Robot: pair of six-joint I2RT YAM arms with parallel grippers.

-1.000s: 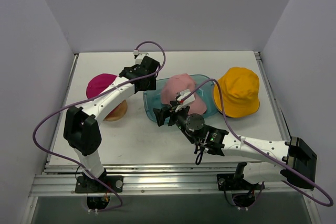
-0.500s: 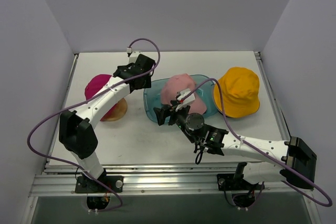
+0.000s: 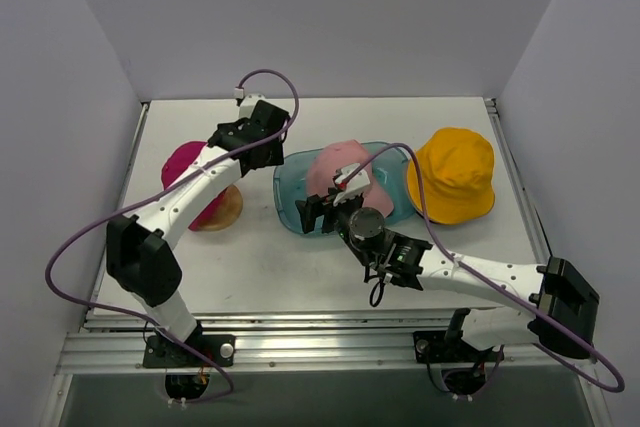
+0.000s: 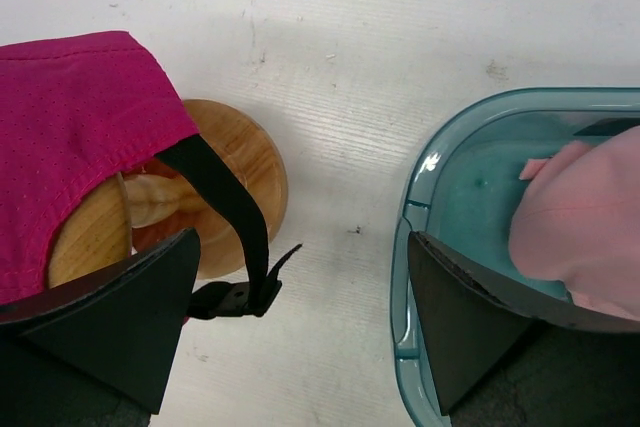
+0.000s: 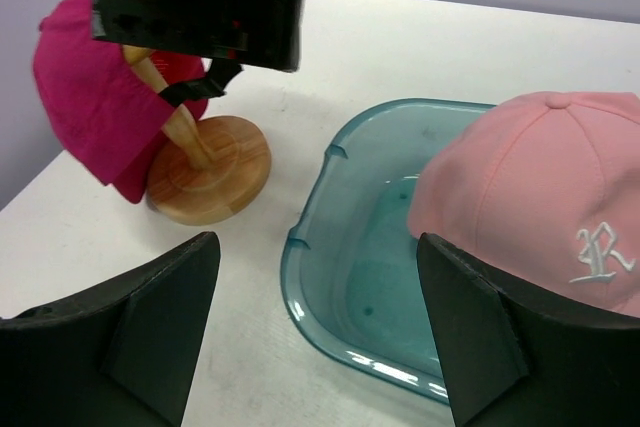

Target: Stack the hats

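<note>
1. Pale walls [image 3: 330, 17] enclose a white desk [image 3: 260, 257], which carries all three visible hats well apart from one another. No hat rests on another, so stacking is judged not yet begun. No grey hat can be found in any view.
2. Left hand [image 4: 302, 247]: fingers spread wide with nothing between them. It hovers over the bare strip of desk between stand and tray. This is judged a neutral station from which either neighbouring hat is reachable.
3. Right hand [image 5: 318, 242]: fingers likewise parted and empty. It is held high over the near-left corner of the tray and faces the pink crown, a placement that suggests an approach to that hat.
4. Magenta hat [image 4: 70, 117]: draped askew over the wooden stand [image 4: 235, 157], whose disc base shows beneath the cloth. A black strap [image 4: 225, 207] with a buckle dangles over the base. The stand props the crown, which probably makes this hat the foundation of the stack.
5. Pale pink hat [image 5: 530, 177]: lies crown-up inside the teal tray [image 5: 300, 247], towards its right part. The tray wall surrounds the hat, so a grasp from above seems required.
6. Yellow hat [image 3: 455, 172]: rests on the desk just right of the tray, far from both hands.
</note>
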